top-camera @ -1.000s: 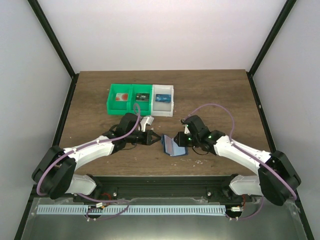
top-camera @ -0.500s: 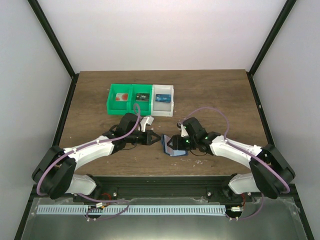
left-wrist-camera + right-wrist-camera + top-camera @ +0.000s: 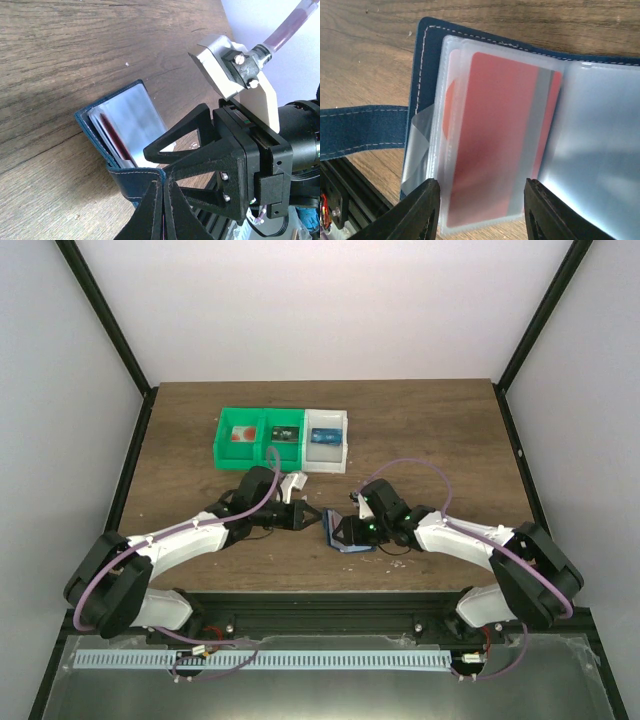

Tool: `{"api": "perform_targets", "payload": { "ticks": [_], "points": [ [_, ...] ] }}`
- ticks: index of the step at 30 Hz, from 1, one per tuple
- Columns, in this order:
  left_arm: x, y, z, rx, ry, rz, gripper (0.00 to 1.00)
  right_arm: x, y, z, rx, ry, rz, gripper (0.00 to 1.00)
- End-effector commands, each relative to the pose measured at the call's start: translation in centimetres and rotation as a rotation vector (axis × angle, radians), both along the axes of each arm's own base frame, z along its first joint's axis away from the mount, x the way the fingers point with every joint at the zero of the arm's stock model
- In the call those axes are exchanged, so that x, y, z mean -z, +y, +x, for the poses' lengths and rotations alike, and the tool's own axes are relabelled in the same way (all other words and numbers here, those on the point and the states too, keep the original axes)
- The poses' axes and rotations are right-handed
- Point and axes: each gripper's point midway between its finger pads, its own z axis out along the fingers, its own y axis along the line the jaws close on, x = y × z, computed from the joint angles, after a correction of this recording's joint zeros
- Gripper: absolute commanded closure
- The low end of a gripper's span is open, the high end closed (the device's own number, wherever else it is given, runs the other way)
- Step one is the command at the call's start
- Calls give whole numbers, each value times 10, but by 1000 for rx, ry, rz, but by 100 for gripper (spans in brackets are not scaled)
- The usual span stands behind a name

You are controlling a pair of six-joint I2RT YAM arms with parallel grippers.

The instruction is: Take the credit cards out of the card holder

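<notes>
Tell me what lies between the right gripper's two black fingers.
In the right wrist view, the open right gripper has a clear plastic sleeve of the dark navy card holder between them, a red card inside.

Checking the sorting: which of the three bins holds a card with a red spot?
The left green bin: its pale card shows a red spot; the middle green bin holds a dark card, the white bin a blue card.

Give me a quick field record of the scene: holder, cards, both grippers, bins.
card holder: navy, open on the table, clear sleeves fanned
left gripper: shut on the holder's strap
right gripper: open, jaws either side of the sleeves
credit card: red, inside a sleeve, not yet out
bins: green bin and white bin at the far side, cards inside
</notes>
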Motion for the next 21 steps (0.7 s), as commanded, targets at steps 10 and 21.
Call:
{"api": "perform_targets", "payload": {
  "ticks": [10, 21],
  "points": [
    [-4, 2, -1, -6, -13, -21, 100, -5, -7, 7, 23, -59, -50, 60],
    [-1, 3, -1, -8, -15, -10, 100, -10, -25, 17, 75, -112, -152, 66]
  ]
}}
